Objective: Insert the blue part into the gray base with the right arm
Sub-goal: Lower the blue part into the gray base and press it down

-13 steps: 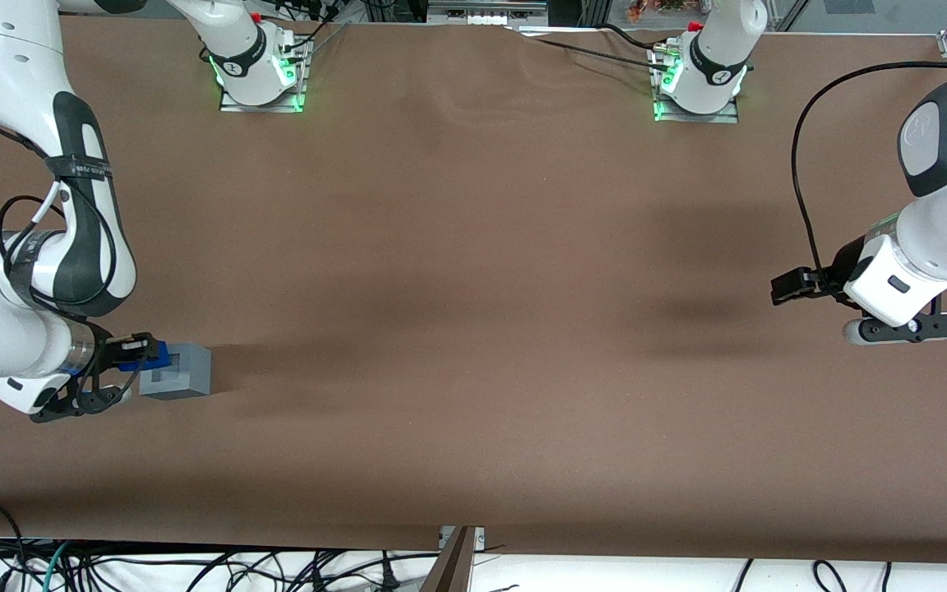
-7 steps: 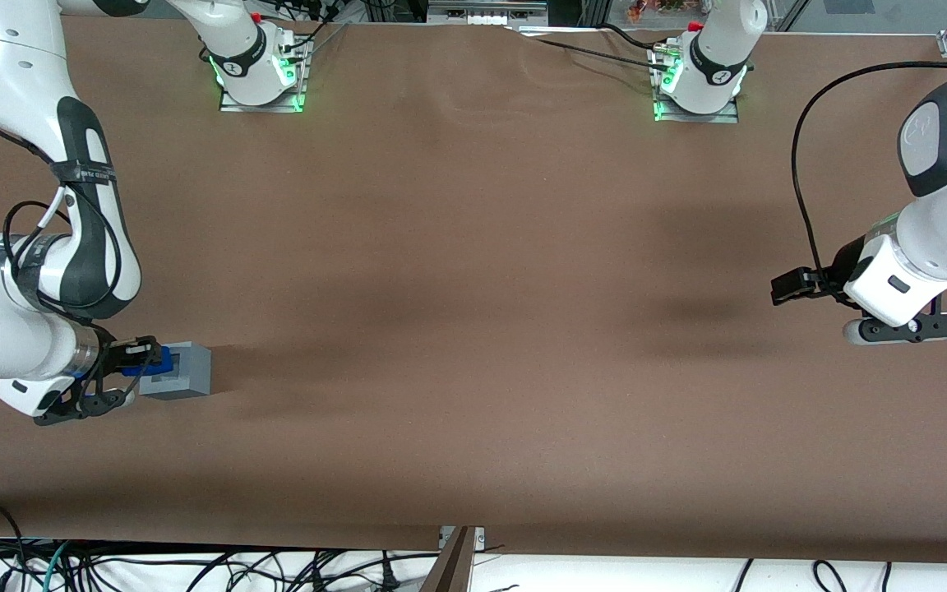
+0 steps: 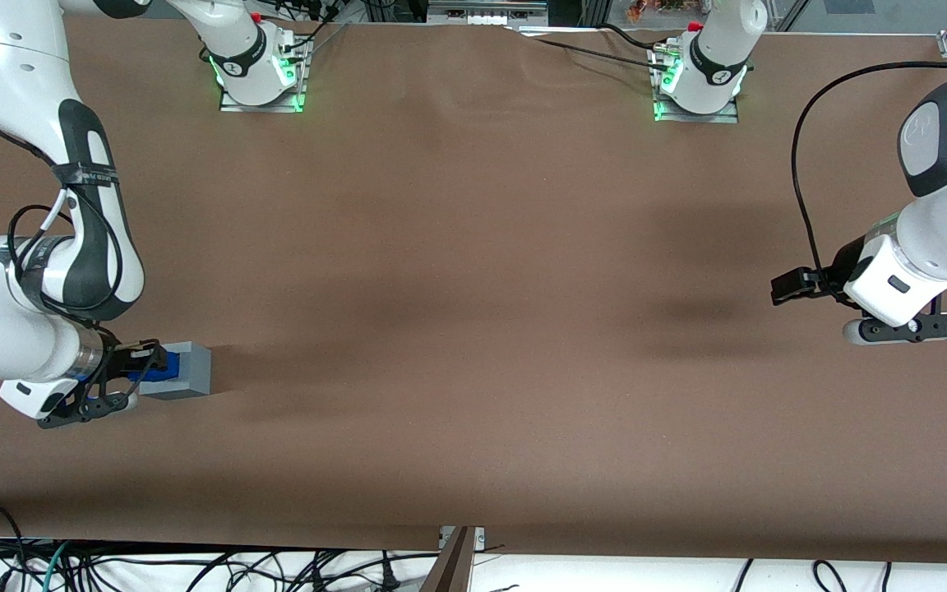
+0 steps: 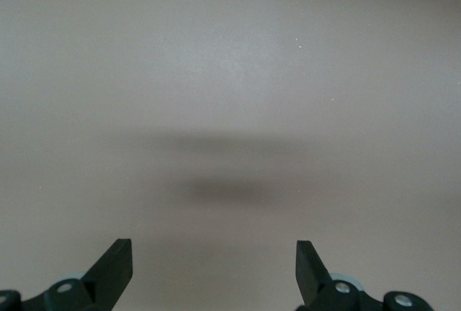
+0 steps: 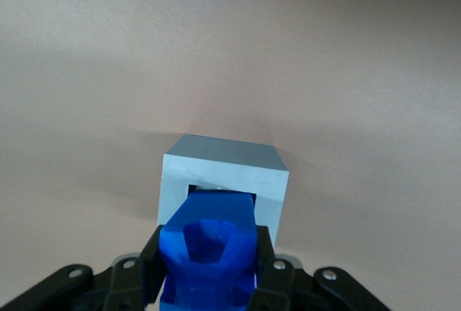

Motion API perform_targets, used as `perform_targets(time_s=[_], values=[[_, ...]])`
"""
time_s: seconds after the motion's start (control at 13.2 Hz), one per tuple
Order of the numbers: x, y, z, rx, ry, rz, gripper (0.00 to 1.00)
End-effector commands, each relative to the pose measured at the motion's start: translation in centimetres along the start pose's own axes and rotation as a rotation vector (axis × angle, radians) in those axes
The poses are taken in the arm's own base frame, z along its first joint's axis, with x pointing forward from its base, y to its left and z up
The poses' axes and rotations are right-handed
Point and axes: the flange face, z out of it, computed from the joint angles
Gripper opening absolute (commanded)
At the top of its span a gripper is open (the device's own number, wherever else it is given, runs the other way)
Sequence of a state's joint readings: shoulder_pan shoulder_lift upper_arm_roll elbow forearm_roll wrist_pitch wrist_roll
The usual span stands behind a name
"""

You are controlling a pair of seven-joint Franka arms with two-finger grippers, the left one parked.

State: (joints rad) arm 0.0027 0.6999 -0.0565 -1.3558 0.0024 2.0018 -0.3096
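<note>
So over the last second the right arm (image 3: 38,329) has slid its hand (image 3: 140,366) in toward the gray base (image 3: 190,368), and the blue part (image 3: 154,367) that was already over the cube's edge now overlaps more of its top, covering most of the recess in the front view. The hand is clamped on the blue part (image 5: 209,253), one black finger (image 5: 153,268) pressed on each side, and the wrist view shows the part's leading end sitting right at the mouth of the square opening in the gray base (image 5: 225,181). The base sits on the brown bench (image 3: 473,288) at the working arm's end, nothing else near it. Looks to me like we're mid-insertion: aligned and just starting to go in, not seated yet. I'd say the next move needs a straight, gentle push along the recess axis, keeping the part square so it doesn't jam on the rim or shove the cube along, then let go once it bottoms out.
</note>
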Motion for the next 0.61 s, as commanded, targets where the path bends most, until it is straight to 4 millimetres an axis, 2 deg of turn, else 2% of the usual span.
perform_targets(time_s=[0.0,0.53], values=[[0.10,-0.13,0.11,0.018,0.022,0.020,0.26],[0.16,0.20,0.89,0.019,0.023,0.078,0.29]])
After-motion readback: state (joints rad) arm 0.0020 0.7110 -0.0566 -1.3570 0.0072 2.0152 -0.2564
